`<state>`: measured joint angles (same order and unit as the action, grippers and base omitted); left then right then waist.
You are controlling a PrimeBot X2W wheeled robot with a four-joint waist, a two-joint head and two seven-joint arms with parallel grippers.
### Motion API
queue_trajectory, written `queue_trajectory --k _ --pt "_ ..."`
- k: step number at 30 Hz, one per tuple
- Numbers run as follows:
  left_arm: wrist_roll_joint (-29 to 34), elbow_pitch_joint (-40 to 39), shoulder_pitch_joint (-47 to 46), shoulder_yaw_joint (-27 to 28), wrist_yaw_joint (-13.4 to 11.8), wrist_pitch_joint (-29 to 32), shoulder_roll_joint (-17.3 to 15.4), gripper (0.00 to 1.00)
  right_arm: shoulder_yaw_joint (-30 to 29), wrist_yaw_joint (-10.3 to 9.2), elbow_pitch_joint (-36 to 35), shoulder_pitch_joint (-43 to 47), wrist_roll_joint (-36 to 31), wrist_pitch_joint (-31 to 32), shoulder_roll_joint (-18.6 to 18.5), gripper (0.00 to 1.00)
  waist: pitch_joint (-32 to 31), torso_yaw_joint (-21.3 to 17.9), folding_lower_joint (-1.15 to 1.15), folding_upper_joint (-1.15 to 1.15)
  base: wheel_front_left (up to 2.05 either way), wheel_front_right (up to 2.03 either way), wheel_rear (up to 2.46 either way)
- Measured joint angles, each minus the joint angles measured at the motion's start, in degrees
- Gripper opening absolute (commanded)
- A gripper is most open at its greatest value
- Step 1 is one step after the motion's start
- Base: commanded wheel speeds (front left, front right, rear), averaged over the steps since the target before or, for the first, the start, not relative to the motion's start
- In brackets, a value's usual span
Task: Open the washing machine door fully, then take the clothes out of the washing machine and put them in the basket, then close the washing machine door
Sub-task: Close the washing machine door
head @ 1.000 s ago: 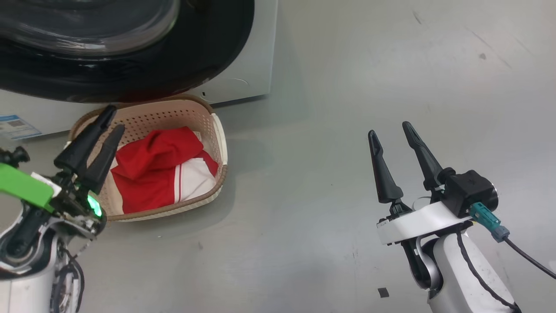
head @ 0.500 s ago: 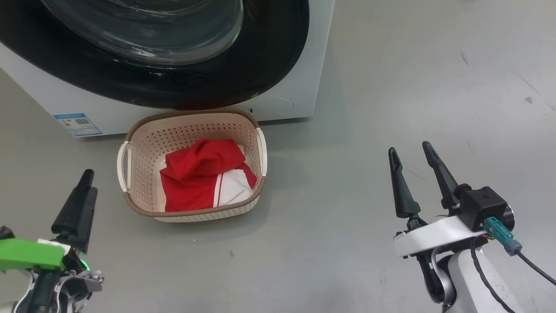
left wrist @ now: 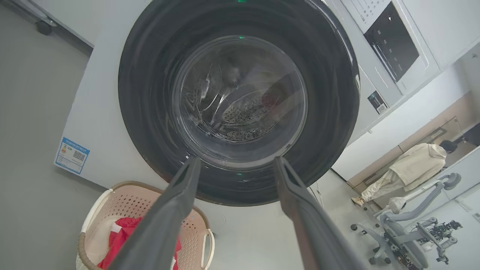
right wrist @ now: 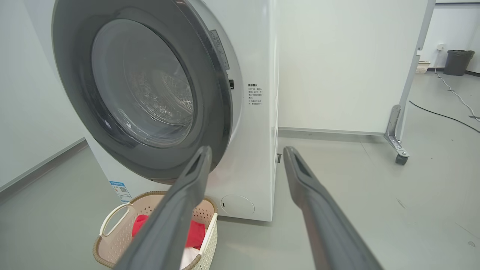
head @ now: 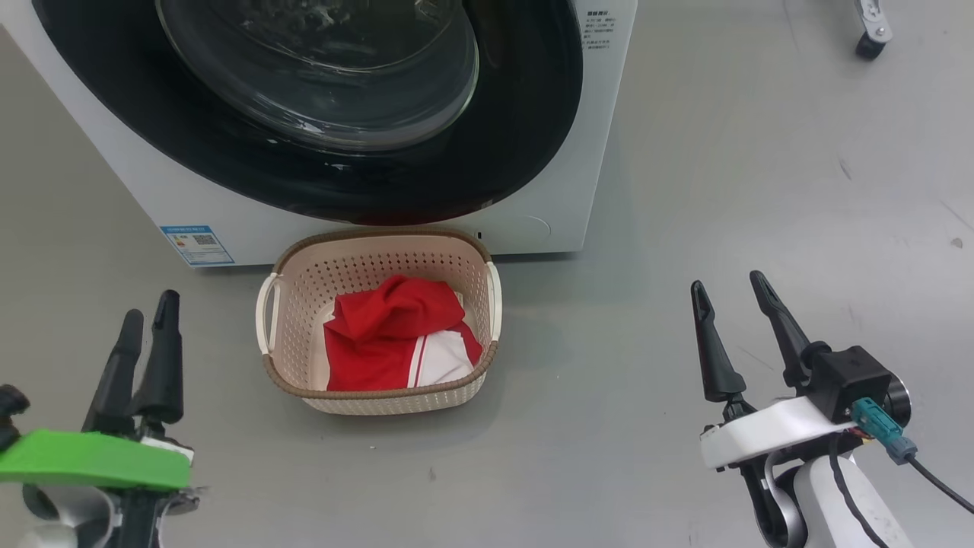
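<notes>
The washing machine (head: 586,183) stands at the top of the head view, and its door (head: 533,114) stands slightly ajar, glass bowl sunk inward. In front of it on the floor sits the basket (head: 380,235) holding the red and white clothes (head: 380,335). My left gripper (head: 152,304) is open and empty, left of the basket and apart from it. My right gripper (head: 726,281) is open and empty over bare floor to the right. The left wrist view looks up past the left gripper (left wrist: 237,159) at the door (left wrist: 150,93). Between the fingers of the right gripper (right wrist: 247,149) the machine's corner shows.
A blue sticker (head: 196,243) marks the machine's lower left front. A white partition on castors (right wrist: 399,157) stands to the right, with a cable (right wrist: 442,114) and a dark bin (right wrist: 457,62) beyond. A person in a cream hoodie (left wrist: 412,168) and another robot (left wrist: 412,210) are far off.
The head camera has swung, bringing more of the machine into view. My left gripper has drawn back from the basket's left rim to the floor beside it. The right arm holds its pose.
</notes>
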<state>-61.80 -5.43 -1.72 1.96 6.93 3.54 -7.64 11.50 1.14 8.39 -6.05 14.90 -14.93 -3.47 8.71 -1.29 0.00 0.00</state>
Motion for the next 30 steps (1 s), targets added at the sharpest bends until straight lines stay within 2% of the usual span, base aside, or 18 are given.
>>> queue_trajectory --k 6,7,10,19,30 --pt "13.7 0.3 2.8 -3.3 0.0 -6.4 -2.8 1.00 -0.5 0.32 0.9 1.9 -0.4 0.0 -0.1 1.00 -2.6 0.6 0.00 0.00 0.00 0.00 0.00" --pt "17.8 0.9 3.8 -3.9 0.0 -8.4 -3.3 1.00 -0.6 0.52 1.1 2.5 -0.5 0.0 -0.1 1.00 -3.5 0.8 0.00 0.00 0.00 0.00 0.00" --pt "22.8 1.3 5.5 -4.6 -0.1 -10.6 -4.1 1.00 -0.8 0.74 1.4 3.7 -0.5 0.0 -0.1 1.00 -5.0 1.0 0.00 0.00 0.00 0.00 0.00" --pt "33.4 3.3 11.3 -8.2 -4.7 -13.2 -5.8 1.00 -1.0 0.74 2.3 8.1 -0.9 0.0 0.0 1.00 -8.9 1.2 0.00 0.00 0.00 0.00 0.00" --pt "39.0 4.4 13.7 -11.4 -8.7 -14.2 -5.6 1.00 -1.5 0.73 2.2 10.3 -0.9 0.0 0.1 1.00 -10.1 0.9 0.00 0.00 0.00 0.00 0.00"
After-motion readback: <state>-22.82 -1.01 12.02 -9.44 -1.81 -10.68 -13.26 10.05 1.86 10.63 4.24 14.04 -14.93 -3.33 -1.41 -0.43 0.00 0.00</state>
